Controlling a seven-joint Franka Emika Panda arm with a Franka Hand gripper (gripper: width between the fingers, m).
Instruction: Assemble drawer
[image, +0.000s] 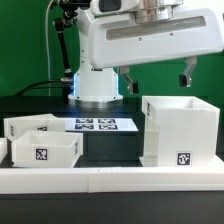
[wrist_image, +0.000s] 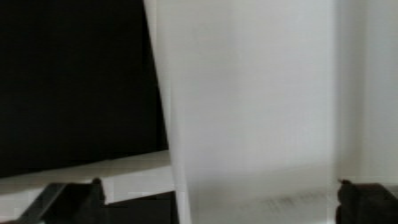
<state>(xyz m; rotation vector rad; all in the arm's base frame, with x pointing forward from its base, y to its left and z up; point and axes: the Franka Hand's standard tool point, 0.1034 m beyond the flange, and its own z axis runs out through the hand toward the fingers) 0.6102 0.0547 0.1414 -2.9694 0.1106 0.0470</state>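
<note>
Wide-open gripper (image: 155, 78) hangs above the large hollow white plastic drawer casing (image: 180, 130), at the exterior view's right.
The small white open-topped trays (image: 40, 148) sit lower left; lowered off-centre, the gripper could strike the casing's rim and shove it askew.

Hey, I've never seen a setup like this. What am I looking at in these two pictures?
The white machine is a robot arm. Its gripper, two dark fingers, is open, holds nothing and hangs above a hollow white casing. One picture comes from a camera off the arm; the other from a camera on the wrist, looking past the fingers at a white surface. On the black table also lie a tagged tray, a second tray behind it, a flat marker board and a low white rail.
</note>
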